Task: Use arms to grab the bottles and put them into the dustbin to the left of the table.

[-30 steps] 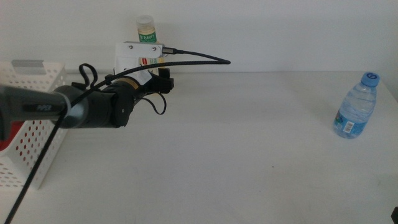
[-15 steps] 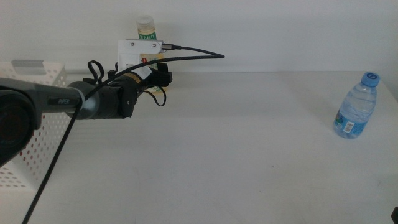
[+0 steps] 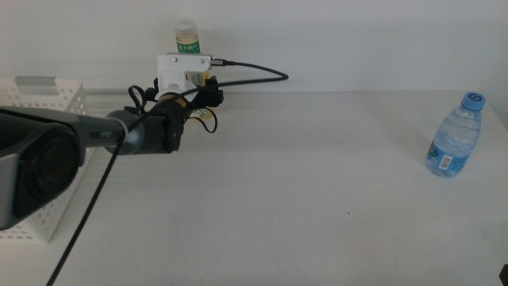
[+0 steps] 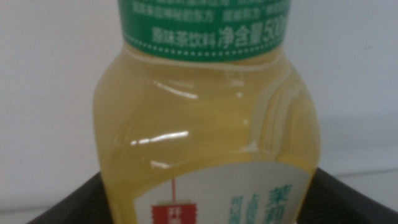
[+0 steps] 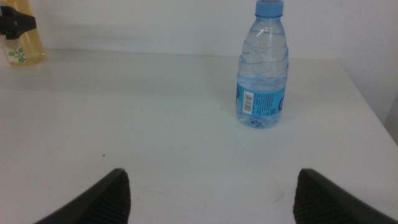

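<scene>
My right gripper (image 5: 211, 199) waits well above the near edge of the table (image 3: 302, 191). Its two dark jaws stand wide apart and hold nothing. In front of it, over on the right side of the table, the small water bottle (image 3: 454, 134) stands upright with its blue cap on. Nothing touches it.

My left arm (image 3: 119, 137) reaches in from the left, across the table to the far edge by the wall. My left gripper (image 3: 205, 89) is right at the yellow bottle (image 4: 208, 124) there. That bottle stands upright, with a green label and a white cap. In my left wrist view it fills almost the whole picture, and a dark jaw shows on each side of its bottom part. I cannot tell if the jaws are squeezing it.

The white dustbin (image 3: 48, 107) with round holes sits at the left side of the table, well apart from both bottles.
</scene>
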